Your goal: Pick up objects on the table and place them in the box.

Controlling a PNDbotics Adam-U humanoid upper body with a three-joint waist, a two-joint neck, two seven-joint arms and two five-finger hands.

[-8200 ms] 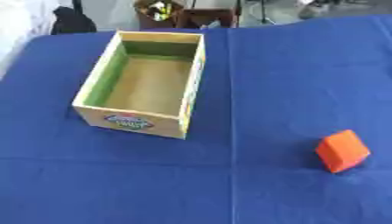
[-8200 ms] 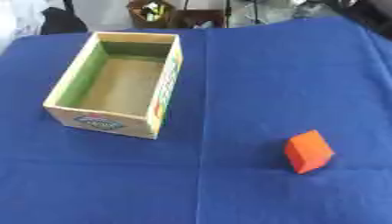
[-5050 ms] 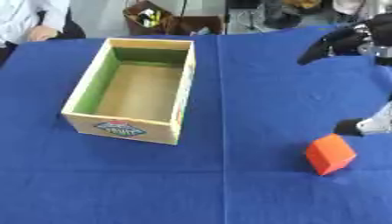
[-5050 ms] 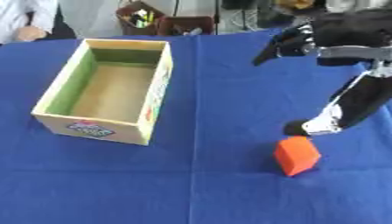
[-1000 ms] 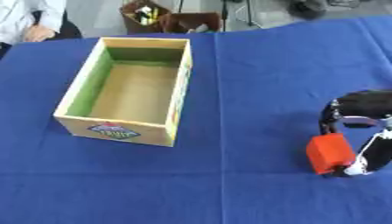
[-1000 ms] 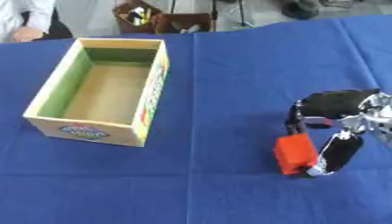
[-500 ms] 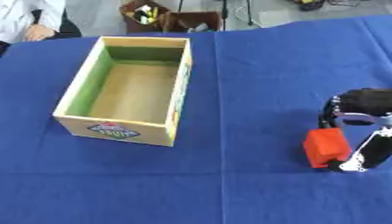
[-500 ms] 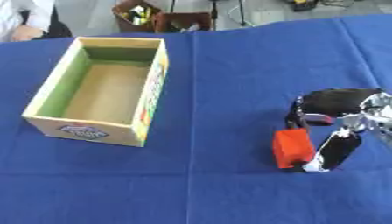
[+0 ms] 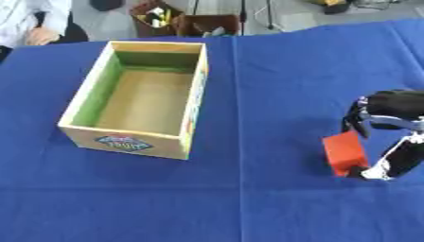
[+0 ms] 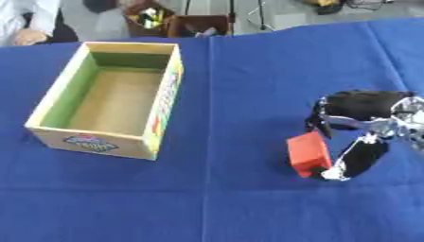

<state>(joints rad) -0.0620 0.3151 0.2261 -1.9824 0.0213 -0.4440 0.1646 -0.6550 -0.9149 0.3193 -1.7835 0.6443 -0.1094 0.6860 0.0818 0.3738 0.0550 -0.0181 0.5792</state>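
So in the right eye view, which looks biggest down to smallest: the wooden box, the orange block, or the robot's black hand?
1. The open wooden box with green inner walls, by far the largest.
2. The robot's black and silver right hand.
3. The small orange block, held between the fingers.

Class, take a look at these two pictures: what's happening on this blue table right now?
The robot's right hand has its fingers and thumb curled round a small orange-red block on the blue tablecloth, at the right of the view. The open wooden box with green inner walls stands apart to the left, with nothing visible inside it. The block is not yet in the box. The left hand is out of view.
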